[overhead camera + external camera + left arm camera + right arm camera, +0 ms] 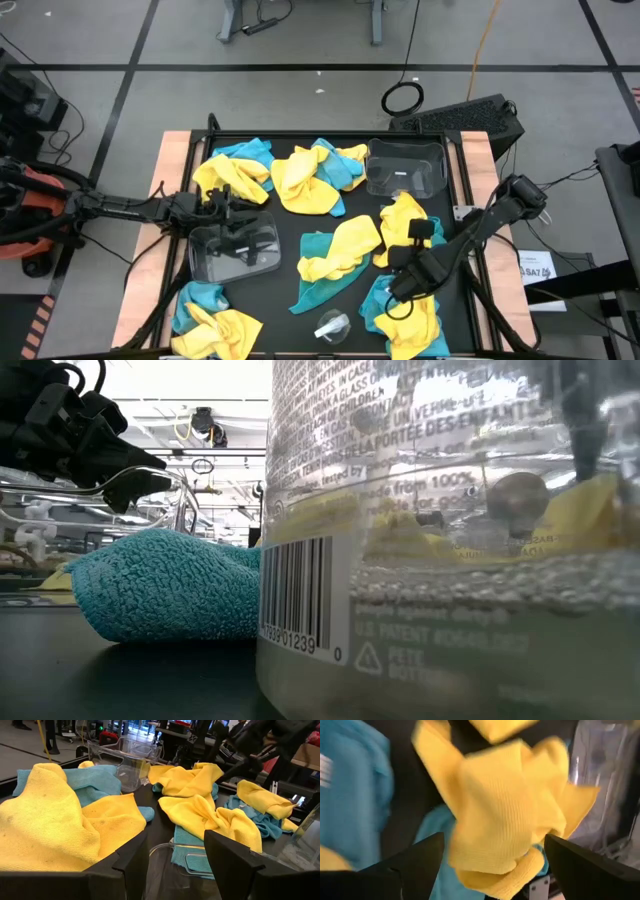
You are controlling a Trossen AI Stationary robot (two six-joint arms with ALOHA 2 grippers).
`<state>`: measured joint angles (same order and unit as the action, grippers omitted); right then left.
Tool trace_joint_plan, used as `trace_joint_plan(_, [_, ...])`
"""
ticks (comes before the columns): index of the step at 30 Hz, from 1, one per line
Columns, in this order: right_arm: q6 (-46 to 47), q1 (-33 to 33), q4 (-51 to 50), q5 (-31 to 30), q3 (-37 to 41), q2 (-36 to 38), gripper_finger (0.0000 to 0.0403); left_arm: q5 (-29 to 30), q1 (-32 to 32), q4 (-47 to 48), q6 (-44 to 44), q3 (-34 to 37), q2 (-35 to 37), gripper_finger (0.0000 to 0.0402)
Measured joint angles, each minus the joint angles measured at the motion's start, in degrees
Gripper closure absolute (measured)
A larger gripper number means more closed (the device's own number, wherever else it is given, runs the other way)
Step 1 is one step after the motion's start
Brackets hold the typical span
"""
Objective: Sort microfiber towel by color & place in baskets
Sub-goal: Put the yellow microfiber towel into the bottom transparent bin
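Observation:
Yellow and teal microfiber towels lie in loose heaps over the black table point(290, 225). One clear basket point(405, 168) stands at the far right and another point(215, 255) at the left. My left gripper point(245, 238) point(175, 845) hangs open and about level over the left basket, whose clear rim point(192, 862) shows between its fingers. Whether it touches that rim, I cannot tell. My right gripper point(397, 288) point(494, 845) is open and slants down over the middle-right heap. A crumpled yellow towel point(505, 800) lies on teal cloth below the gap between its fingers.
A clear plastic bottle stands near the front edge and fills most of the low view point(450, 560), beside a teal towel point(160, 585). Wooden table edges point(175, 160) flank the mat. Towel heaps sit at the far left point(235, 170) and near left point(215, 320).

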<state>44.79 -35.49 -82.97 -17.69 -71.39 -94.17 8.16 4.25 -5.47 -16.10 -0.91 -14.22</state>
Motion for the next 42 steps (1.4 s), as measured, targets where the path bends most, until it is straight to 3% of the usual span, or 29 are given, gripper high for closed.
trace_joint_plan(6, [0.08, 1.89, 9.47, 0.25, 6.96, 0.00, 0.0068, 0.02, 0.02, 0.00, -0.02, 0.00, 0.00, 0.0206])
trace_joint_plan(10, [-0.30, 2.54, 14.26, -0.09, 8.65, 0.00, 0.0097, 0.00, 0.00, 0.00, 0.00, 0.02, 0.00, 0.0206])
trace_joint_plan(14, [-0.50, 2.59, 14.88, -0.33, 8.23, 0.04, 0.0182, 0.01, 0.01, 0.02, -0.01, 0.00, 0.00, 0.0206])
trace_joint_plan(19, [-2.61, 3.93, 14.88, 1.62, 8.23, 0.04, 0.0343, 0.01, 0.00, 0.02, -0.02, 0.00, 0.00, 0.0206])
trace_joint_plan(21, [-3.53, 4.71, 14.87, 2.45, 8.23, 0.04, 0.0385, 0.01, 0.00, 0.00, -0.01, 0.00, 0.00, 0.0206])
trace_joint_plan(33, [-5.26, 7.21, 14.23, 2.33, 6.33, 0.04, 0.0400, 0.00, 0.01, 0.00, -0.02, 0.01, 0.00, 0.0206])
trace_joint_plan(42, [-14.29, 9.33, 12.71, -9.51, -12.36, 0.04, 0.0402, 0.01, 0.01, 0.02, -0.01, 0.00, 0.00, 0.0206])
